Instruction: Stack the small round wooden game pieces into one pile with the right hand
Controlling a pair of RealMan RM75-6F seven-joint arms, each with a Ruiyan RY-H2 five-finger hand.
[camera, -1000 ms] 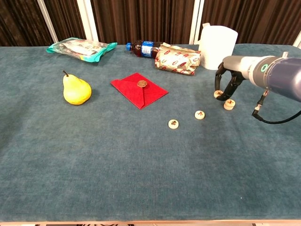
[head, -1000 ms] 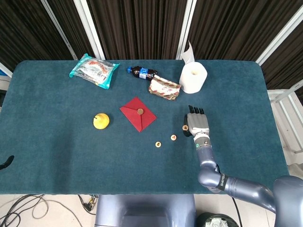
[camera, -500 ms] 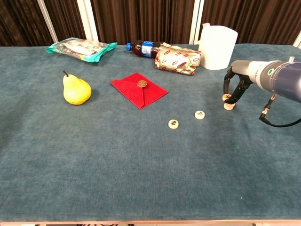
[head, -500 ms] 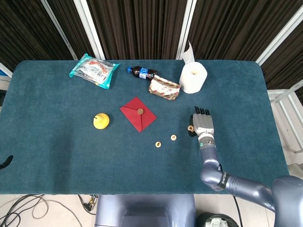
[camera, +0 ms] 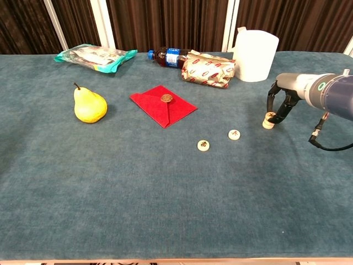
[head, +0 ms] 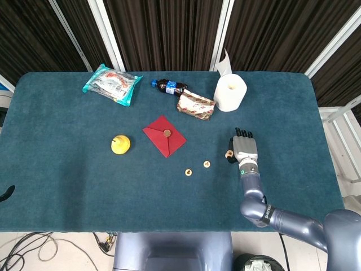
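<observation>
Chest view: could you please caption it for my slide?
Right hand beside a short pile of round wooden pieces; two loose wooden pieces lie on the blue-green table.

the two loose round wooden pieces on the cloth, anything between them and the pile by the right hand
Nothing visible. The nearer round wooden piece and the farther one lie on bare teal tablecloth, with open cloth up to the small stacked pile at the right hand.
</observation>
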